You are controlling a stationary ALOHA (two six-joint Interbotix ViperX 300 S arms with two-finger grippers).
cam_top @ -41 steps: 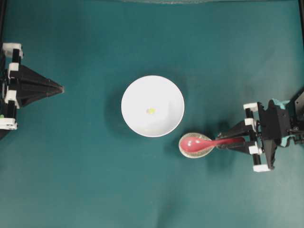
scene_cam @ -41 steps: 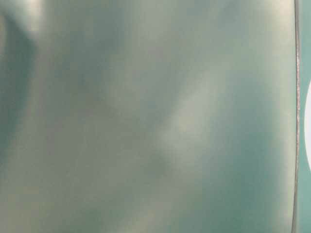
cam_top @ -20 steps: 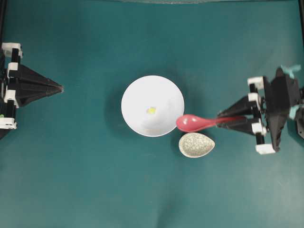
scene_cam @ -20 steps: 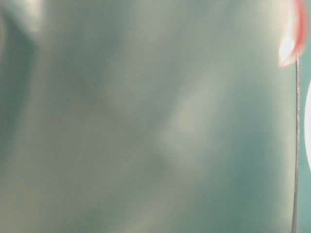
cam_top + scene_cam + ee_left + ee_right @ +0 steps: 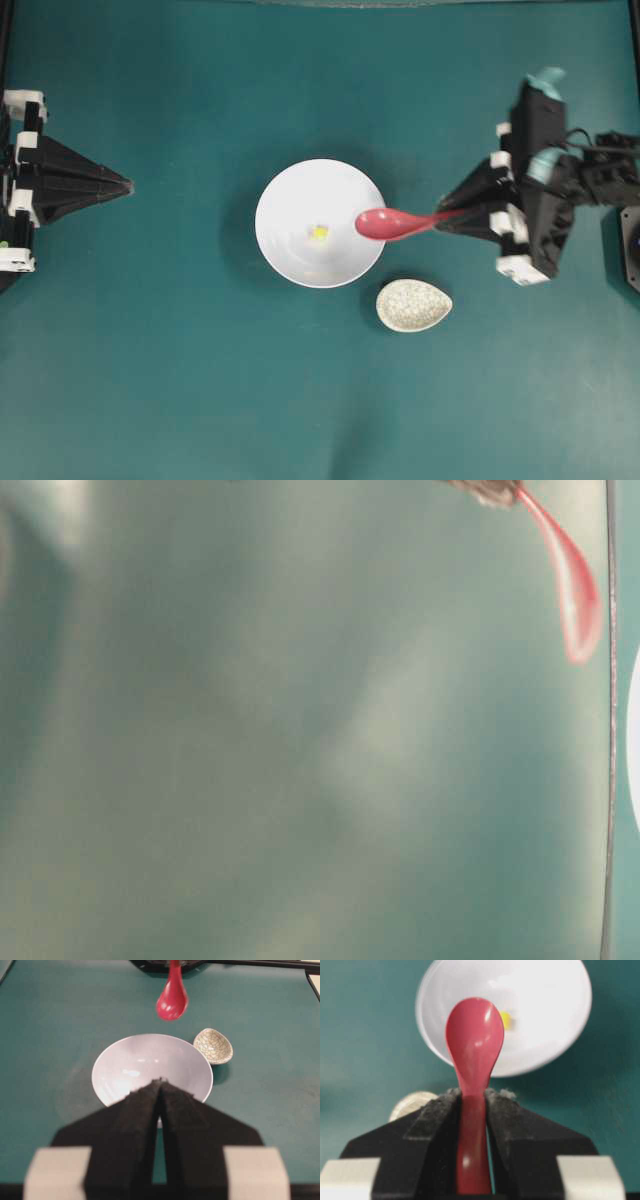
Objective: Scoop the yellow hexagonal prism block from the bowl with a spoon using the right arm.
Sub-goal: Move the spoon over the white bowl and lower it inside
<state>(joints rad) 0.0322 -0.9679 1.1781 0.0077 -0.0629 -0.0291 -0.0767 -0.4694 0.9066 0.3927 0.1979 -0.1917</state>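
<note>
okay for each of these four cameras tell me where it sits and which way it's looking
Overhead: above, looking straight down; both grippers, left gripper, right gripper.
Table-level: low, blurred; only the spoon is clear.
Left wrist: behind shut jaws, facing the bowl.
Right wrist: behind jaws clamping the spoon's handle, facing the bowl.
Shared: the spoon appears in all four.

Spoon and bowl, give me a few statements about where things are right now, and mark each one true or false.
1. The right gripper holds the spoon by its handle. True.
2. The yellow block sits in the spoon's scoop. False: it lies in the bowl.
3. The speckled dish holds the spoon. False: the dish has nothing in it.
4. The left gripper is shut and holds nothing. True.
5. The spoon's scoop overlaps the bowl's rim in the overhead view. True.
</note>
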